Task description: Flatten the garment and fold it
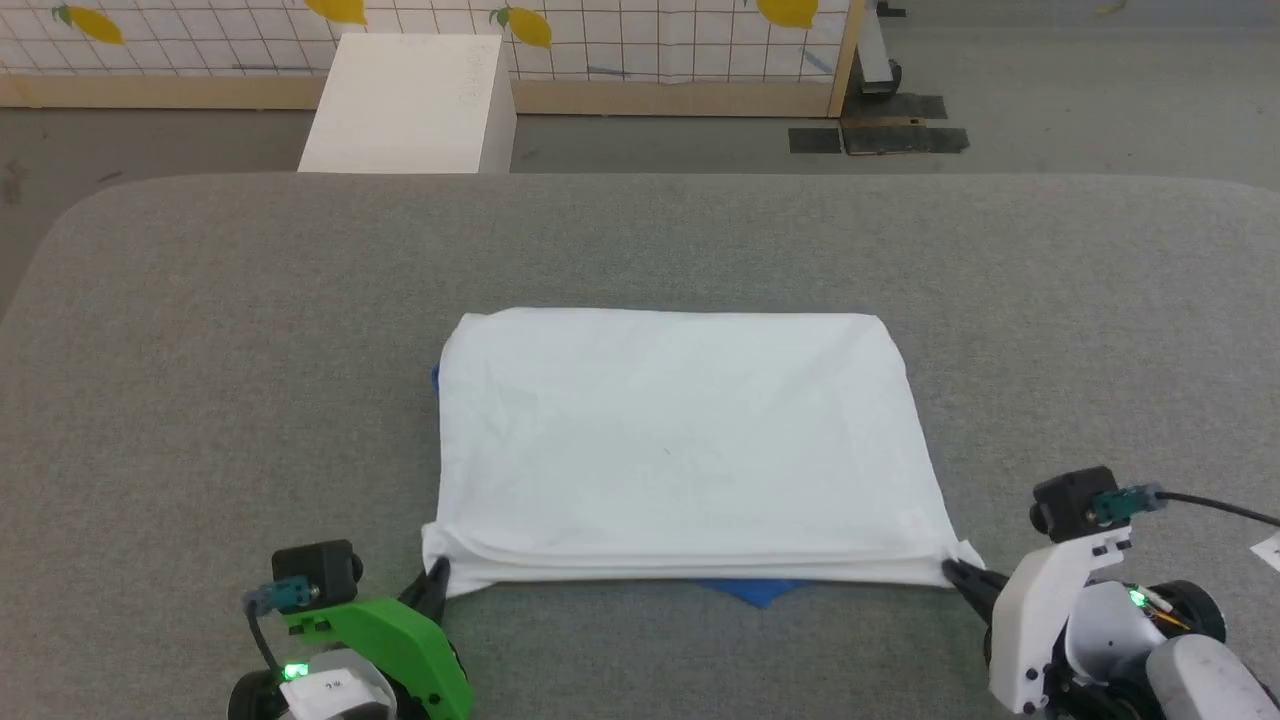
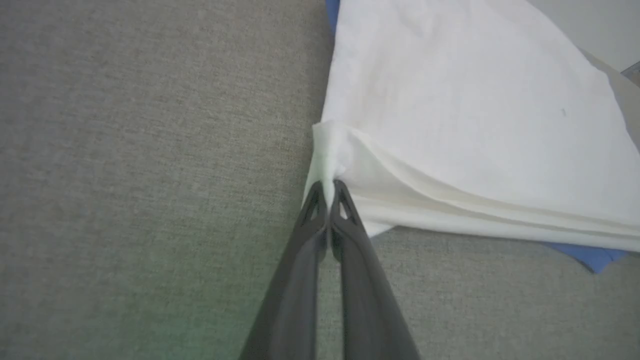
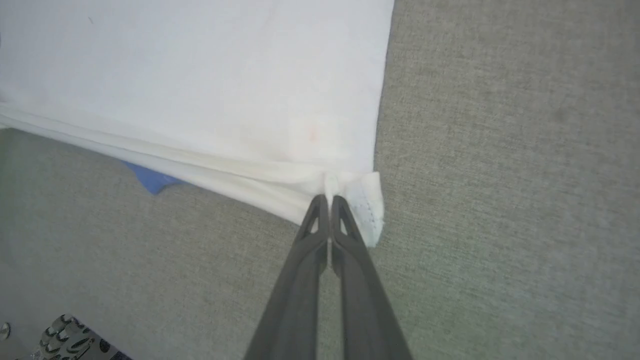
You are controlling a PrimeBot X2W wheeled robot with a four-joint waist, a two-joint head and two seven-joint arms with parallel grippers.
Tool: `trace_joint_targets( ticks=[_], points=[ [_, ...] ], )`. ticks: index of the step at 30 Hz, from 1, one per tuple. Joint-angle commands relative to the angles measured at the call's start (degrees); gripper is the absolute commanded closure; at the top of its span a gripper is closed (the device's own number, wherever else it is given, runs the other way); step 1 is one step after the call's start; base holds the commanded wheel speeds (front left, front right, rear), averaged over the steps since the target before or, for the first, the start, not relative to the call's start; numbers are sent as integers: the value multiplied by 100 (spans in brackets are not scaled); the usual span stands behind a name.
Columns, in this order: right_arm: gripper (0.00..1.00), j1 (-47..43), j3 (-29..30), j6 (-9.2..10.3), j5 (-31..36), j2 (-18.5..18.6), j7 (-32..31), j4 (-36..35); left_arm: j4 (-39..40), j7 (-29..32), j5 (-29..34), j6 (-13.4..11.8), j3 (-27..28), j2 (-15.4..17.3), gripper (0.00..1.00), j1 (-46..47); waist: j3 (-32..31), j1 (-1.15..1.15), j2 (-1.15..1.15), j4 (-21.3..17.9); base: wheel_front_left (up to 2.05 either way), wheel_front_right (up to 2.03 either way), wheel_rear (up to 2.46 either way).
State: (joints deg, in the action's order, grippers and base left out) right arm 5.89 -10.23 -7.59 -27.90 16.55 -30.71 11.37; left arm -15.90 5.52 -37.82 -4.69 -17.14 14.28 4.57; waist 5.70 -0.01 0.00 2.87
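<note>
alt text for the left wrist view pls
The left hand, shut, pinches a corner of the folded white garment lying on a grey fabric surface. A blue scrap peeks from under its layered edge.

The garment (image 1: 680,440) is plain white on top, with royal blue showing at its near and left edges. The table (image 1: 200,400) is heathered grey throughout. The left gripper (image 1: 438,575) has dark grey fingers and a bright green mount; the right gripper (image 1: 953,572) has dark grey fingers and a white mount. Beyond the table's far edge are a white box (image 1: 410,100) and a white gridded panel (image 1: 650,40) printed with yellow lemons.
</note>
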Motion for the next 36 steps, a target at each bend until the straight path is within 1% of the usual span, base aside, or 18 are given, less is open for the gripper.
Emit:
trace_joint_targets(
  ticks=[1, 2, 3, 6, 8, 12, 14, 16, 18, 20, 22, 24, 25, 28, 30, 34, 36],
  points=[
    [100, -62, -19, 10, 71, -13, -23, 35, -111, 18, -9, -38, 22, 9, 24, 54, -17, 1, 0, 4, 0, 0, 0],
    [60, -73, -47, 10, 80, -19, -34, 30, -174, 36, -6, -45, 15, 12, 0, 78, -26, 1, 0, 4, 0, 0, 0],
    [0, -97, -77, 10, 63, -22, -77, 17, -245, 82, -3, -50, 1, 26, 0, 106, -40, 1, 0, 5, 0, 0, 0],
    [0, -199, -114, 10, -34, 9, -204, -163, -357, 174, 26, -108, 1, 104, 0, 147, -119, 1, 0, 5, 0, 0, 0],
    [0, -307, -87, 10, -156, 65, -318, -389, -390, 260, 32, -192, 37, 177, 0, 150, -183, 1, 0, 6, 0, 0, 0],
    [0, -534, 290, 10, -558, 100, -645, -1054, -163, 353, 30, -436, 203, 330, 0, 152, -304, 1, 0, 24, 0, 0, 0],
    [0, -575, 595, 10, -708, 96, -839, -1395, 88, 228, 30, -525, 351, 404, 0, 179, -329, 1, 0, 30, 0, 0, 0],
    [0, -502, 914, 10, -702, 89, -984, -1635, 386, -81, 30, -580, 550, 439, 0, 227, -327, 1, 0, 30, 0, 0, 0],
    [0, -309, 1130, 10, -557, 80, -1180, -1690, 702, -518, 162, -619, 705, 512, 0, 274, -263, 1, 0, 19, 0, 0, 0],
    [0, -47, 1262, 10, -468, -24, -1361, -1521, 969, -1014, 319, -626, 807, 529, 0, 329, -143, 1, 0, 19, 0, 0, 0],
    [0, 277, 1201, 10, -247, -16, -1522, -1264, 1210, -1530, 542, -613, 827, 533, 0, 374, -1, 1, 0, 39, 0, 0, 0],
    [0, 624, 1157, 10, -212, -165, -1629, -940, 1384, -1843, 760, -602, 829, 518, 0, 410, 152, 1, 0, 68, 0, 0, 0],
    [0, 812, 1079, 10, -155, -177, -1700, -748, 1471, -1933, 910, -583, 814, 521, 0, 437, 236, 1, 0, 90, 0, 0, 0],
    [0, 1231, 890, 10, -81, -169, -1844, -271, 1738, -2035, 1288, -576, 818, 423, 0, 520, 474, 1, 0, 196, 0, 0, 0],
    [0, 1446, 716, 10, -86, -86, -1951, 34, 1936, -2046, 1530, -504, 896, 305, 0, 604, 627, 1, 0, 273, 0, 0, 0],
    [0, 1724, 367, 10, -237, 109, -2035, 488, 2295, -2050, 1935, -428, 1100, -92, 0, 577, 864, 1, 0, 402, 0, 0, 0],
    [0, 1791, 193, 10, -374, 165, -2041, 618, 2367, -2050, 2056, -356, 1202, -230, 0, 540, 943, 1, 0, 433, 0, 0, 0]
  ],
)
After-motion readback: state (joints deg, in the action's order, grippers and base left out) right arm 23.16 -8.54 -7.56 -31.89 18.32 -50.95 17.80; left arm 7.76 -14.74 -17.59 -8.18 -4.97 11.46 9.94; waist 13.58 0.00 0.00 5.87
